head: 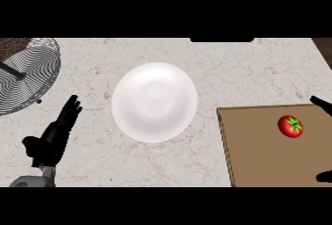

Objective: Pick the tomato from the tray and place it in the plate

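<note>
Black fingers (70, 110) of the left hand (52, 140) stand straight and close together above the marbled table (259, 70), holding nothing, at the view's left. Of the right hand (322, 103) only dark tips show at the right edge, one near the tray's far corner, one lower down; whether they are spread or curled I cannot tell. The red tomato (290, 126) lies untouched on the brown tray (266, 154), toward its far right. The white plate (154, 102) sits between both hands, apart from the tray. A wire rack (26, 74) lies far left.
</note>
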